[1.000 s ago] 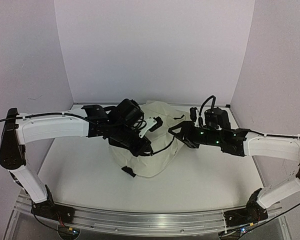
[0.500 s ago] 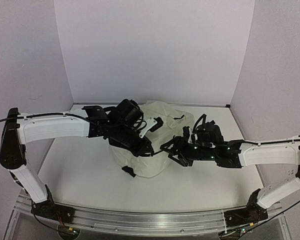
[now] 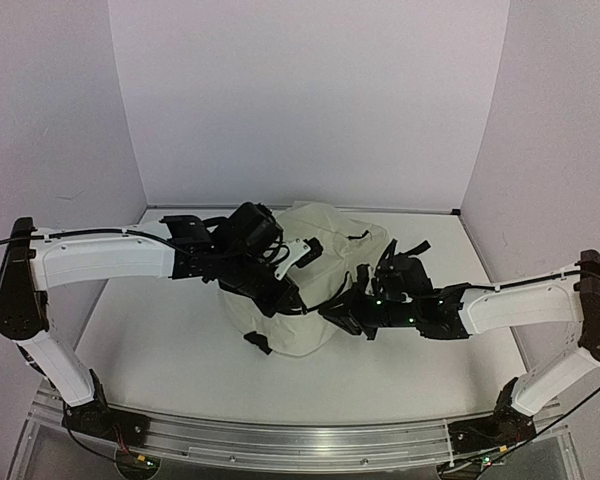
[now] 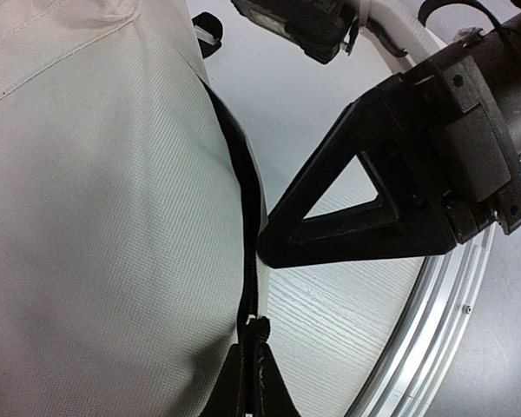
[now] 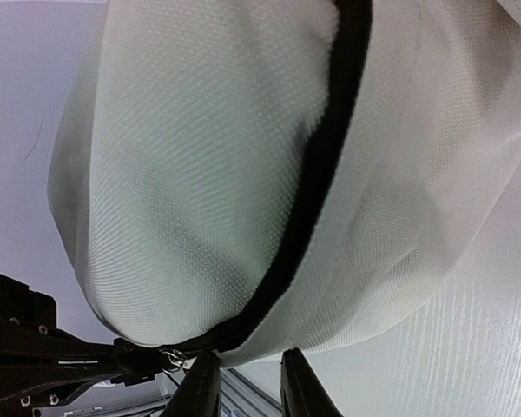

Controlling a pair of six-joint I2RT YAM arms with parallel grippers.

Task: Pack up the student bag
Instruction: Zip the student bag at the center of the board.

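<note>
As the white table (image 3: 160, 340) bore the student bag (image 3: 330, 232) at its middle, between both arms, the left gripper (image 4: 253, 352) was pinched shut on the bag's black zipper (image 5: 319, 174). The right gripper (image 5: 249, 356) waited beside it, jaws slightly parted and empty. We judged the right should close squarely on the fabric edge beside the zipper, the left holding the seam taut.

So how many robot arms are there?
2. The left arm comes from the left; the left gripper pinches the bag's black zipper. The right arm comes from the right; the right gripper is open beside that zipper. None look hidden.
</note>
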